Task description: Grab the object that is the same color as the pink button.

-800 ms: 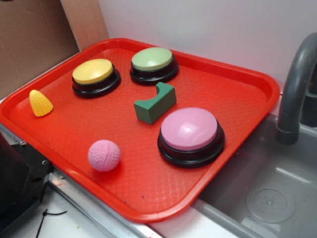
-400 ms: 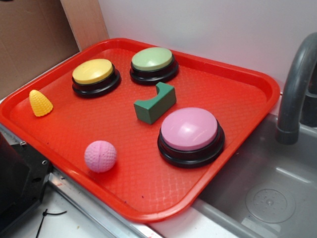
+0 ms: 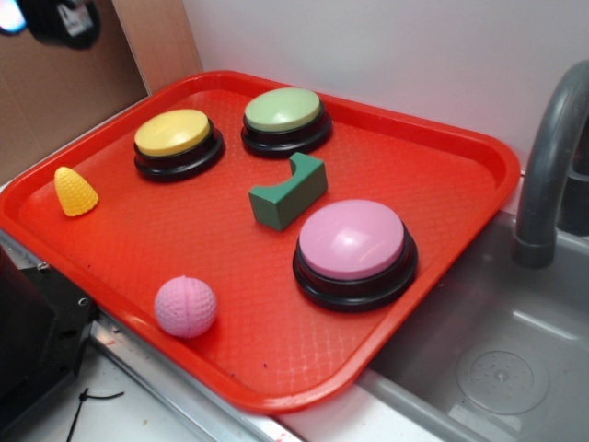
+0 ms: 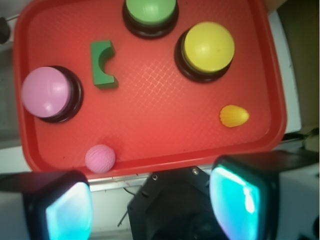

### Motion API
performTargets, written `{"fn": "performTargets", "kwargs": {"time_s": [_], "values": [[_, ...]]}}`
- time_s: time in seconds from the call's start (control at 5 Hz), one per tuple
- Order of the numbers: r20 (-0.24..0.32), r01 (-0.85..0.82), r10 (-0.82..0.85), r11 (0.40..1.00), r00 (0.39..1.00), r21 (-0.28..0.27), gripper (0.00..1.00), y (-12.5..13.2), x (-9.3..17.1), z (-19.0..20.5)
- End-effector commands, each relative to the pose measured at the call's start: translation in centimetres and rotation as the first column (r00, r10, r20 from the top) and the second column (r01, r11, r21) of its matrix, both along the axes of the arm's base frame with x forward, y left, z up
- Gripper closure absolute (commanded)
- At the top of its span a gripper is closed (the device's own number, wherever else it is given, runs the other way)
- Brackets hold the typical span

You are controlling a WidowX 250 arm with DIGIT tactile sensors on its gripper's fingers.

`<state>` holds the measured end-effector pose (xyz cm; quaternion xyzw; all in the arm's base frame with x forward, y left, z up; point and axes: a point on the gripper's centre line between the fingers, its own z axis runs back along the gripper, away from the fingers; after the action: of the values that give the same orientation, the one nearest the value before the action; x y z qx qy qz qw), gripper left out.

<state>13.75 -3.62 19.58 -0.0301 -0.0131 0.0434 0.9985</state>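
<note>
Pincer (image 4: 152,200) fingers apart, high above tray (image 3: 442,184), pink ball (image 3: 185,307) at its near rim.

The gripper (image 4: 152,202) hangs high, pointing straight down, its two fingers (image 4: 242,197) spread wide apart with nothing between them. In the wrist view both pads glow teal at the bottom of the frame, one left and one right, with the dark base plate showing in the gap. From the exterior view only a blurred dark piece of the arm (image 3: 60,20) shows in the top left corner.
</note>
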Motion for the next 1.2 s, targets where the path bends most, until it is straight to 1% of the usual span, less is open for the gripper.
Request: {"fn": "performTargets", "kwargs": {"time_s": [0.0,0.2,0.4,0.6,0.8,1.0], "values": [[0.007,-0.028,0.029,0.999,1.0,-0.042,0.0,-2.5,2.1,-4.9],[-0.028,-0.044,0.043,0.999,0.999,-0.023,0.0,-3.9,2.6,-8.0],[-0.116,-0.005,-0.001,0.999,0.993,-0.047,0.0,-5.0,1.9,-10.8],[-0.157,0.014,-0.021,0.999,0.987,-0.042,0.0,-5.6,1.0,-12.4],[-0.213,0.034,-0.042,0.999,0.976,-0.04,0.0,-6.4,0.3,-14.4],[-0.251,0.066,-0.078,0.996,0.965,-0.055,0.0,-7.4,-0.3,-15.8]]}}
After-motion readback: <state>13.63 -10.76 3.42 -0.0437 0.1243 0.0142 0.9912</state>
